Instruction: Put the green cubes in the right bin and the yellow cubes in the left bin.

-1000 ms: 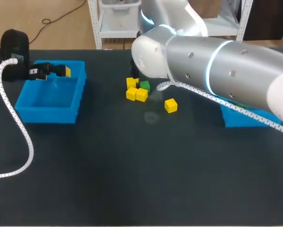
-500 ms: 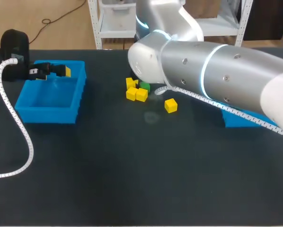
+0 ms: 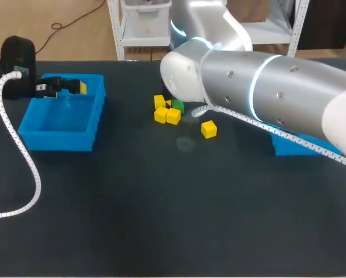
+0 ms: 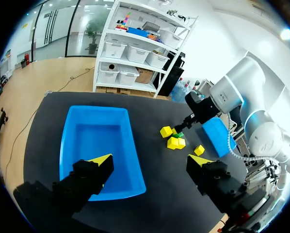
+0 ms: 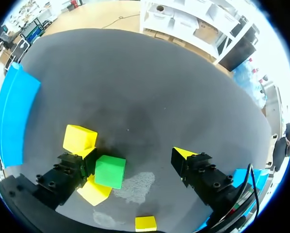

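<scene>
The right gripper [image 5: 135,158] hangs low over the cluster in the middle of the table [image 3: 161,220], fingers spread wide and gripping nothing. The green cube [image 5: 110,171] lies between them, but far off centre — right beside one finger, with a long gap to the other. Yellow cubes [image 5: 79,138] crowd that same side, one just behind that finger and another tucked against the green cube's near edge. A lone yellow cube [image 3: 208,129] sits apart, toward the right bin [image 3: 300,147], most of which is hidden under the right arm in the head view.

The left gripper [image 4: 150,162] is also wide open and holds nothing; it hovers over the far end of the left bin [image 4: 128,141].

The main risk, as I judge it, is a dirty grasp. With the near finger so close to the yellow cubes, closing could trap a yellow corner along with the green cube, or a further descent could land that finger on a yellow cube. Because the cube is off centre, the far finger must sweep it sideways before it bites — the cube could twist, slip out, or shove the cluster. A yellow cube carried along would end up in the wrong bin.
</scene>
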You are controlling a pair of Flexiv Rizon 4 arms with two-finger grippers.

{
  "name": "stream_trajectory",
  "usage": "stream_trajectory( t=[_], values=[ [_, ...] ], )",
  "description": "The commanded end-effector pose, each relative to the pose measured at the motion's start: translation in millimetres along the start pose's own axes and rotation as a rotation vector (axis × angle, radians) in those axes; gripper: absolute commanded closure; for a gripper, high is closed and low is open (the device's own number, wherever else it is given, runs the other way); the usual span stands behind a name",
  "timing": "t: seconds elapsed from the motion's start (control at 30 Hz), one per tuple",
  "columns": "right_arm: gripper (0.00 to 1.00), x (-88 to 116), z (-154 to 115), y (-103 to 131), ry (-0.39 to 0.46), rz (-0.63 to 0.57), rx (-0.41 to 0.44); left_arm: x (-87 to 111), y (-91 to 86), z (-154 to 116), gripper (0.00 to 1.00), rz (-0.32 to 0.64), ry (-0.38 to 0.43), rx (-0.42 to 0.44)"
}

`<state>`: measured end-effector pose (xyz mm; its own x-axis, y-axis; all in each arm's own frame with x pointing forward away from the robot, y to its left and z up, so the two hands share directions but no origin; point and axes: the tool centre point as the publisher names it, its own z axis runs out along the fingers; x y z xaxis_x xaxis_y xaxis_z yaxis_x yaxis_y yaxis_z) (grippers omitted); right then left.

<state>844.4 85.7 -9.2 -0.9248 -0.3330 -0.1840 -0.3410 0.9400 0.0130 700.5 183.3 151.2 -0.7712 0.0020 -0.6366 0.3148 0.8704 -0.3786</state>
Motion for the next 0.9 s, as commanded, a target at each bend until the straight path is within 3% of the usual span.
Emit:
stream_trajectory(
  t=[0.03,0.07,0.1,0.13,0.77,0.8,0.83,0.87,0.9],
  values=[
    [0.58,-1.2,1.3,0.5,0.004,0.0,-0.004,1.4,1.4,0.0,0.0,0.001,-0.006,0.007],
    [0.68,-1.4,1.6,0.8,0.006,0.001,-0.007,1.4,1.4,0.0,0.0,0.001,-0.006,0.007],
    [0.89,-1.7,1.8,1.2,0.005,0.001,-0.008,1.4,1.4,0.0,0.0,0.001,-0.006,0.007],
    [1.0,-1.8,2.0,1.6,0.004,0.002,-0.009,1.4,1.4,0.0,0.0,0.001,-0.006,0.007],
    [1.0,-2.6,2.9,4.3,-0.001,-0.006,-0.015,1.4,1.4,0.0,0.0,0.001,-0.006,0.007],
    [0.69,-2.7,2.3,4.3,0.004,-0.004,-0.007,1.4,1.4,0.0,0.0,0.001,-0.006,0.007],
    [0.26,-2.9,1.8,4.5,0.003,-0.005,-0.004,1.4,1.4,0.0,0.0,0.001,-0.006,0.007],
    [0.0,-2.9,1.2,4.6,0.005,-0.005,0.002,1.4,1.4,0.0,0.0,0.001,-0.006,0.007],
    [0.0,-2.8,0.6,4.7,0.004,-0.004,0.008,1.4,1.4,0.0,0.0,0.001,-0.006,0.007]
  ],
)
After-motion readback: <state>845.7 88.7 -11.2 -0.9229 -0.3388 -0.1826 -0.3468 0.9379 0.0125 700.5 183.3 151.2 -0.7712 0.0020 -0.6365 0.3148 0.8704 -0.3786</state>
